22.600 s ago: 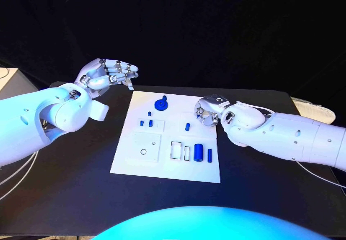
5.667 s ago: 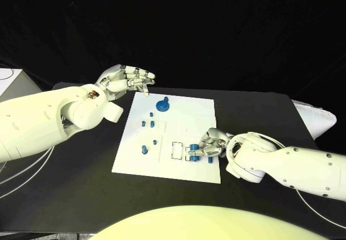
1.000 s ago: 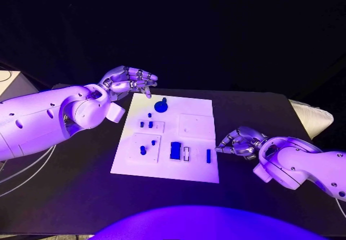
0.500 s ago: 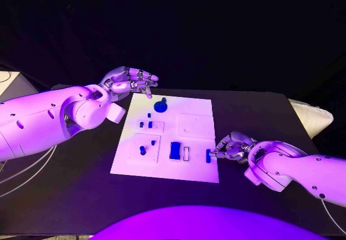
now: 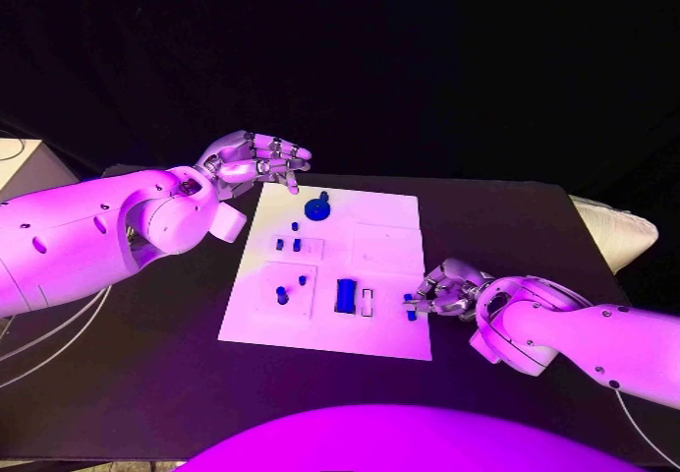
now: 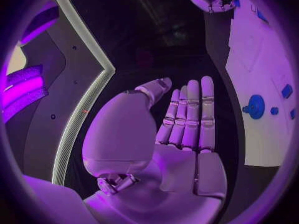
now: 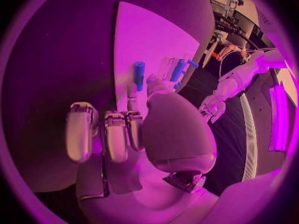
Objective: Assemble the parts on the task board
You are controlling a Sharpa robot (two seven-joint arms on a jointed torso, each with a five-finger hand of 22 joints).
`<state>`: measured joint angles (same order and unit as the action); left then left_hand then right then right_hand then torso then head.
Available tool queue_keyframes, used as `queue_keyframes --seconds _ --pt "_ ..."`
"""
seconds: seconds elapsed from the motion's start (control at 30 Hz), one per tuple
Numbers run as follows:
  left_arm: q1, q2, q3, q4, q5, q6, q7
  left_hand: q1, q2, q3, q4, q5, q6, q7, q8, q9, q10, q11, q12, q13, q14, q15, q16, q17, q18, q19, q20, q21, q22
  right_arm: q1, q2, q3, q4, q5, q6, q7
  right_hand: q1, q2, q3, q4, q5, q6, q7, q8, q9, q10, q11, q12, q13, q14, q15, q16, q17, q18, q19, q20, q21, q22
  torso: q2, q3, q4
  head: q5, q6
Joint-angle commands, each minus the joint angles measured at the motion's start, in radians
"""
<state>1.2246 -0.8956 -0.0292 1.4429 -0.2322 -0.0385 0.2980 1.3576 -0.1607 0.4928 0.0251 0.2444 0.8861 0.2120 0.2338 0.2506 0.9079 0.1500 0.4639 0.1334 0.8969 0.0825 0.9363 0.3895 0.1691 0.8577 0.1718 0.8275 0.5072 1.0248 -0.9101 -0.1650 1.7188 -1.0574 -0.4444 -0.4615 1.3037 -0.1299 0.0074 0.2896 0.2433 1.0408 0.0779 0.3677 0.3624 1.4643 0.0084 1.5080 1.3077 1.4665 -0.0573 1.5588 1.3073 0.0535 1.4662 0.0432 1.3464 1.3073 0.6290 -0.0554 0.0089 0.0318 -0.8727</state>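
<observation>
One task board [image 5: 382, 246] — two hands

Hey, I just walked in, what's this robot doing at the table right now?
It is assembling small blue parts on a white task board. The right hand is down at the board's near right edge, its fingers at a slim blue part; whether it grips it is unclear. The left hand hovers open off the far left corner. A wider blue block already sits nearby.

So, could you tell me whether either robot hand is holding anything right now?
Left robot hand holds nothing. Right robot hand is at the slim blue part; a grip cannot be told.
</observation>
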Motion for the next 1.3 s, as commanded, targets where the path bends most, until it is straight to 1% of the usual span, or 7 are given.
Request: queue_keyframes --seconds 0.03,0.33,0.6,0.9,1.13,1.17,1.3 --pt "0.0 0.0 0.001 0.002 0.002 0.016 0.009 -0.009 0.003 0.0 0.003 0.003 -0.008 0.001 0.004 -0.001 -0.006 0.0 0.005 -0.001 -0.003 0.002 -0.002 -0.001 0.014 0.003 0.004 -0.006 -0.001 -0.011 0.009 -0.004 -0.005 -0.05 0.055 -0.031 -0.011 0.001 0.007 0.001 -0.008 0.006 0.001 -0.006 -0.003 0.075 -0.006 0.006 0.225 0.1 -0.006 0.005 0.248 -0.009 0.055 -0.003 -0.001 0.161 0.0 -0.001 0.0023 0.0 0.0" --pt "0.0 -0.001 0.001 0.003 0.001 0.019 0.005 -0.009 0.003 0.0 0.003 0.003 -0.008 0.001 0.004 -0.001 -0.006 0.0 0.005 -0.001 -0.003 0.002 -0.002 -0.001 0.014 0.003 0.004 -0.006 -0.001 -0.024 0.041 -0.004 -0.027 -0.194 0.074 -0.057 -0.015 -0.015 0.008 -0.001 -0.027 0.009 -0.001 -0.003 -0.003 0.076 -0.007 0.006 0.225 0.101 -0.007 0.006 0.249 -0.009 0.055 -0.003 -0.001 0.162 0.0 -0.0005 0.0057 -0.004 0.0" --pt "0.0 -0.002 0.001 0.003 -0.001 0.02 0.003 -0.009 0.003 -0.001 0.004 0.003 -0.009 0.001 0.005 -0.002 -0.007 0.001 0.006 -0.001 -0.004 0.002 -0.002 -0.001 0.014 0.003 0.004 -0.008 -0.002 -0.033 0.066 -0.004 -0.041 -0.327 0.101 -0.07 0.135 -0.041 0.097 -0.029 -0.033 0.013 -0.004 -0.005 -0.01 0.077 -0.011 0.009 0.228 0.102 -0.011 0.008 0.254 -0.01 0.057 -0.008 0.004 0.167 0.001 0.0 0.008 -0.003 0.0" --pt "0.0 -0.003 0.0 0.005 -0.007 0.025 -0.001 -0.009 0.003 -0.001 0.004 0.003 -0.009 0.001 0.005 -0.002 -0.007 0.001 0.006 -0.001 -0.004 0.002 -0.002 -0.001 0.014 0.003 0.004 -0.008 -0.002 -0.034 0.083 -0.005 -0.037 -0.42 0.137 -0.075 0.154 -0.065 0.133 -0.022 -0.02 0.016 -0.002 -0.011 -0.017 0.074 -0.009 0.003 0.225 0.102 -0.01 0.007 0.253 -0.011 0.056 -0.008 0.004 0.168 0.001 0.0002 0.0081 -0.006 0.0" --pt "0.0 -0.004 0.0 0.006 -0.011 0.026 -0.002 -0.009 0.003 -0.001 0.004 0.003 -0.009 0.001 0.005 -0.002 -0.007 0.001 0.006 -0.001 -0.004 0.002 -0.002 -0.001 0.014 0.003 0.004 -0.008 -0.002 -0.035 0.083 -0.005 -0.032 -0.418 0.104 -0.072 0.153 -0.075 0.188 -0.006 0.052 0.024 -0.003 -0.013 -0.023 0.076 -0.011 0.006 0.228 0.103 -0.011 0.009 0.257 -0.012 0.058 -0.008 0.009 0.172 0.001 -0.0003 0.0101 -0.006 0.0" --pt "0.0 -0.004 0.0 0.006 -0.011 0.026 -0.002 -0.009 0.003 -0.001 0.004 0.003 -0.009 0.001 0.005 -0.002 -0.007 0.001 0.006 -0.001 -0.004 0.002 -0.002 -0.001 0.014 0.003 0.004 -0.008 -0.002 -0.035 0.081 -0.005 -0.03 -0.407 0.094 -0.07 0.149 -0.074 0.211 -0.004 0.101 0.027 -0.004 -0.012 -0.024 0.078 -0.012 0.01 0.23 0.103 -0.012 0.01 0.259 -0.012 0.059 -0.009 0.012 0.174 0.001 -0.0002 0.0103 -0.005 0.0" --pt "0.0 -0.005 0.0 0.006 -0.011 0.026 -0.003 -0.008 0.003 -0.001 0.005 0.003 -0.01 0.001 0.005 -0.002 -0.008 0.001 0.007 -0.001 -0.005 0.002 -0.001 -0.001 0.014 0.004 0.004 -0.009 -0.003 -0.033 0.07 -0.005 -0.017 -0.321 0.065 -0.057 0.114 -0.07 0.281 -0.004 0.213 0.029 -0.008 -0.007 -0.022 0.08 -0.016 0.012 0.232 0.104 -0.015 0.012 0.264 -0.014 0.062 -0.012 0.019 0.179 0.001 -0.0002 0.0108 -0.003 0.0"
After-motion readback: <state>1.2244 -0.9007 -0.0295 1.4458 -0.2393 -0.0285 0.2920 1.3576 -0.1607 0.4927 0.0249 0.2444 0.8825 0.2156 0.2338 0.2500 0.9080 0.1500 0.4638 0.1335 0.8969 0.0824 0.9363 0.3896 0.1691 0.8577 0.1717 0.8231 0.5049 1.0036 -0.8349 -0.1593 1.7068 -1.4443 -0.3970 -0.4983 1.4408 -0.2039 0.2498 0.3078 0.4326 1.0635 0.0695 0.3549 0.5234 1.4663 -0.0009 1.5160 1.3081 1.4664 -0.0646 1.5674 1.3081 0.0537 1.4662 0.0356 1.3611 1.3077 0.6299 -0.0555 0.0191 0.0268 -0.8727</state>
